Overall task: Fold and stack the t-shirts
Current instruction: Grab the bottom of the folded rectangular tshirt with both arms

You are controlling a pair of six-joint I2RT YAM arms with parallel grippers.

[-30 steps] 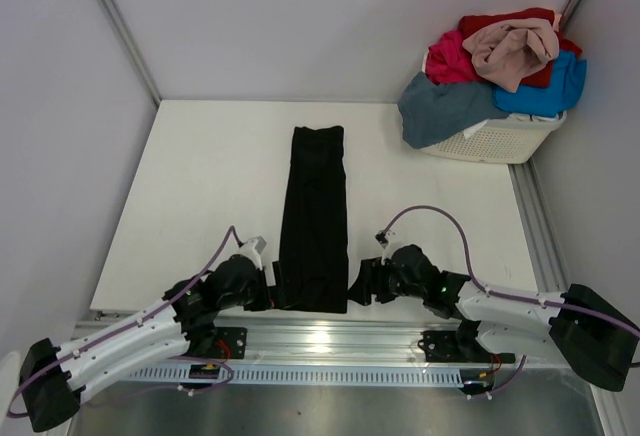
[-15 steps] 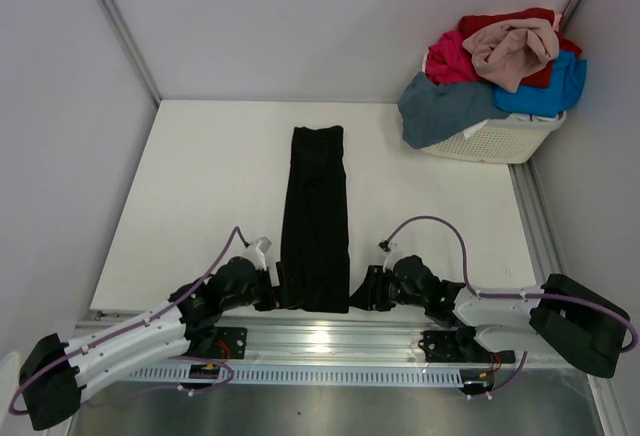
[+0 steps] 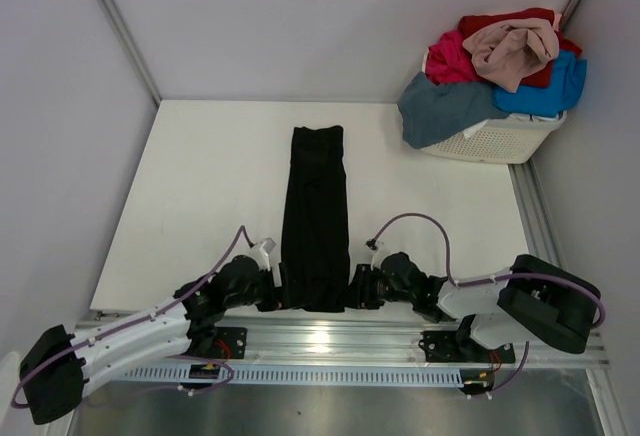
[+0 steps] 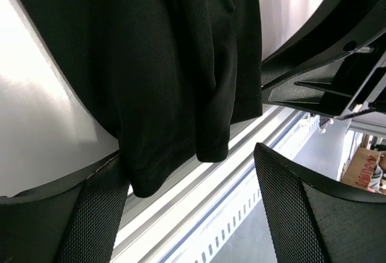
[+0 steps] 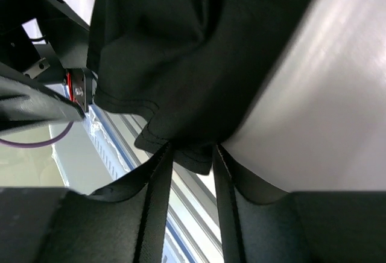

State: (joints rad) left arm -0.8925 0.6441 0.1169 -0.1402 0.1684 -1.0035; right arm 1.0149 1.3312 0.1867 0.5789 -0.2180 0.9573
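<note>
Black shirt (image 3: 316,216) lay on bench (image 3: 200,176) as long narrow strip, running straight ahead of both end effectors, near hem between them. Left end effector (image 4: 190,154) spread wide, hem corner inside gap, touching one finger (image 4: 99,215). Right end effector (image 5: 192,151) nearly pressed together, opposite hem corner between fingers, not yet pinched. Cloth judged light, limp, layers prone to slide apart; best gripped at both hem corners, all layers together. Other shirts (image 3: 505,56) heaped in basket (image 3: 500,144), far ahead-right of right end effector.
</note>
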